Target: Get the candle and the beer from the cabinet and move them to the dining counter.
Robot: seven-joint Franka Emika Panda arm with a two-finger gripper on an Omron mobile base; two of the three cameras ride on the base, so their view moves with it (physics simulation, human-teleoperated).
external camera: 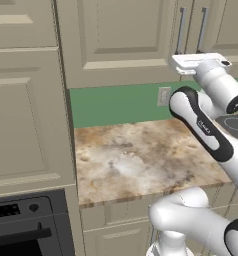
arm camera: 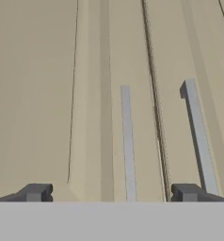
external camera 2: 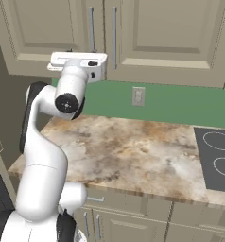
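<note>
Currently the gripper (arm camera: 109, 193) stands released before the closed cabinet (arm camera: 48, 94). Its left door handle (arm camera: 127, 141) runs lengthwise directly ahead between the jaws.

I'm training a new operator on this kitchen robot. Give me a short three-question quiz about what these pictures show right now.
1. True or false: the cabinet doors are shut.
2. The gripper is: A) open, holding nothing; B) closed on a handle; C) holding a bottle.
3. What black appliance is set into the worktop on its right?

Key: 1 true. 2 A; it faces the two grey door handles. 3 the cooktop.
</note>
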